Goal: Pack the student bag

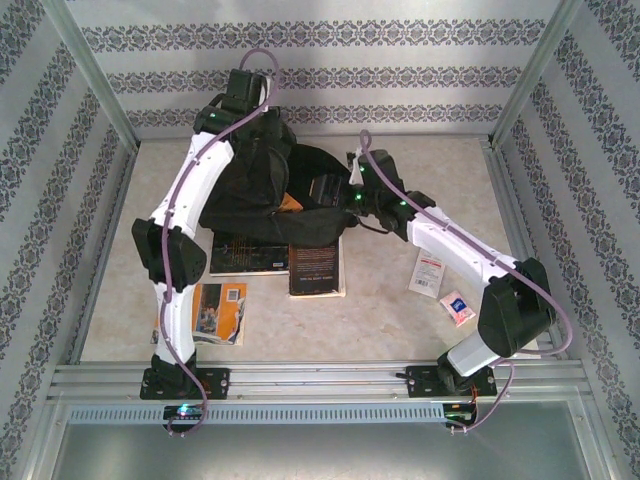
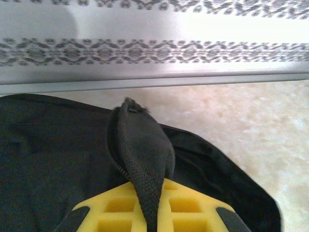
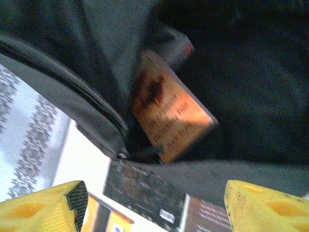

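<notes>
Looking down, you see patterned walls (image 1: pixel 300 45) around a pale marbled table (image 1: pixel 400 320). The student bag (image 1: pixel 255 190) lies on the table toward the back wall. Your left gripper (image 2: pixel 148 208) is pinched onto a fold of the bag. Your right gripper (image 3: pixel 153 198), jaws wide, faces its opening. An orange book (image 3: pixel 171 121) sits inside the bag, its lettering too blurred to read.

The table (image 1: pixel 390 310) bears the student bag (image 1: pixel 258 185), dark books (image 1: pixel 316 268), an orange book (image 1: pixel 218 312), and seemingly two packets (image 1: pixel 427 273).
</notes>
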Tool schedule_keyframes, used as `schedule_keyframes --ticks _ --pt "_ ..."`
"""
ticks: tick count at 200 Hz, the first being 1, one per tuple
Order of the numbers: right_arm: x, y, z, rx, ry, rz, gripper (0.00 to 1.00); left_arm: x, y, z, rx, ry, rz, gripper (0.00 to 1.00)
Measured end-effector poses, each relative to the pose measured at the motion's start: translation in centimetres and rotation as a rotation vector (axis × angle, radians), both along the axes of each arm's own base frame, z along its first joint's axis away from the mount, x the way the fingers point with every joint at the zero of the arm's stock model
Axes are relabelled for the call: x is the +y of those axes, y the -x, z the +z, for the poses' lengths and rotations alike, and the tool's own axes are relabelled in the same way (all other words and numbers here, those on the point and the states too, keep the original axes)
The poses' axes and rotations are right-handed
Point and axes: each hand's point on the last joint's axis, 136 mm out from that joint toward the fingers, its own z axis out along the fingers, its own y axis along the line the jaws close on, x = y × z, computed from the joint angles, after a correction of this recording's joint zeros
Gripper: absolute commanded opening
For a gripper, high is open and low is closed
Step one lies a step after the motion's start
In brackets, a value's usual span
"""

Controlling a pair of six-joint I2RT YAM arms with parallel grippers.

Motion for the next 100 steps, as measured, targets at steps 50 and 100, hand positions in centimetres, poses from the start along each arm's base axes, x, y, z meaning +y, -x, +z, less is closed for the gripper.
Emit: schedule_keyframes --ticks 50,100 --pt "-3.0 3.9 -8.0 0.221 0.117 0.002 0.74 -2.6 4.1 -3.8 0.151 0.088 -0.065 0.72" --pt "-4.1 7.7 -12.8 0.379 0.144 0.042 0.73 -2.4 14.5 -5.5 0.22 0.218 -0.09 0.71"
